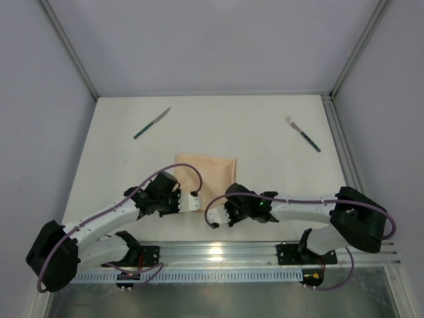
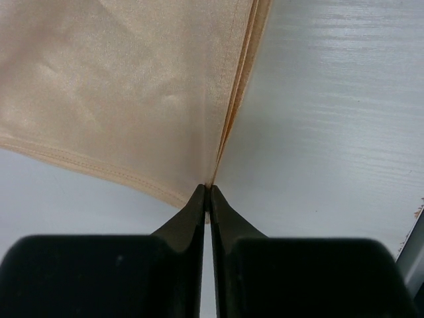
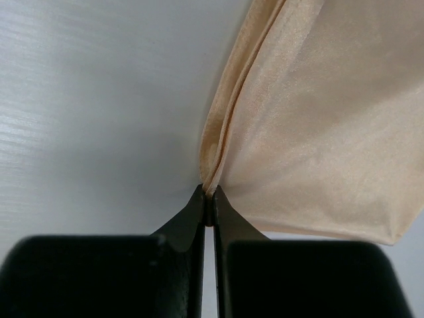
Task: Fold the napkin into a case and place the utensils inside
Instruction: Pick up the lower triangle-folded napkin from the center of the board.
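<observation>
My left hand [image 2: 207, 191] and right hand [image 3: 208, 193] pinch corners of the thin peach-orange cloth napkin [image 1: 207, 172]; I'd lift evenly.

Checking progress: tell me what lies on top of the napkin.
Nothing on the visible napkin; knife and fork lie away on the table. Arms cover the napkin's near edge.
</observation>
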`<state>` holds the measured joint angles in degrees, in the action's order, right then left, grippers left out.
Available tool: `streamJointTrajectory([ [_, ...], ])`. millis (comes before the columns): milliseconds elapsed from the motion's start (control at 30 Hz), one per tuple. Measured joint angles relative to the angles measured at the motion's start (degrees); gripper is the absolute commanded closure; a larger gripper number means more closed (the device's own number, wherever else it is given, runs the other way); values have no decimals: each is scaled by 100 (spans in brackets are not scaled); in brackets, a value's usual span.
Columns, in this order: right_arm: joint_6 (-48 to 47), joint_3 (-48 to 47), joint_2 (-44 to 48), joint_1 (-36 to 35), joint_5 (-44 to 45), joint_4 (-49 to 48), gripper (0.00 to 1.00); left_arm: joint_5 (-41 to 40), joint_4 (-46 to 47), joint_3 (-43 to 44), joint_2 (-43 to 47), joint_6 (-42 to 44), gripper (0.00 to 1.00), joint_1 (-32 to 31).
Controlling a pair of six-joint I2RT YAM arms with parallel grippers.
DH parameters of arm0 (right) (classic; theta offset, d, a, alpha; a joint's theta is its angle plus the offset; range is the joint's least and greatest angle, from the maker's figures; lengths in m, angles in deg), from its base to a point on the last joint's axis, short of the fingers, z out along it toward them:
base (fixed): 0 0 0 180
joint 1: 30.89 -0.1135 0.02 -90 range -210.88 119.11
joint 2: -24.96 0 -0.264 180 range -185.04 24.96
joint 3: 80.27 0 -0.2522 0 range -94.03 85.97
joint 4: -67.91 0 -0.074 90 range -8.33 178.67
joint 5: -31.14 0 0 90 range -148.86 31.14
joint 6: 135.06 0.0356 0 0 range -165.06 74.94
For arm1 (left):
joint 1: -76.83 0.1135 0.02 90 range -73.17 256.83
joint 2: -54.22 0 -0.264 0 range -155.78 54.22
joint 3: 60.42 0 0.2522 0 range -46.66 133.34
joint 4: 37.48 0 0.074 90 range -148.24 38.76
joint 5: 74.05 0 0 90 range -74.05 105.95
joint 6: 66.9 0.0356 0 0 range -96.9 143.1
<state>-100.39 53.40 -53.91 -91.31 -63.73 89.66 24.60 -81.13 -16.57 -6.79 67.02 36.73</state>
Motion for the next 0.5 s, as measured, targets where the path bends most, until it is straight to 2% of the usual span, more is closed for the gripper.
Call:
streamJointTrajectory([
  [33,107,-72,-52,0,-13,63,96,0,-20,0,-2,9,79,2],
  [100,295,-177,-122,0,-57,153,96,20,-63,0,13,20,66,9],
  [133,409,-203,-140,0,-103,177,96,52,-120,2,37,15,55,11],
  [233,658,-256,-140,22,-269,262,96,192,-431,83,256,9,48,11],
  [500,1189,-459,4,590,-1161,634,96,564,-743,190,1248,-2,47,11],
])
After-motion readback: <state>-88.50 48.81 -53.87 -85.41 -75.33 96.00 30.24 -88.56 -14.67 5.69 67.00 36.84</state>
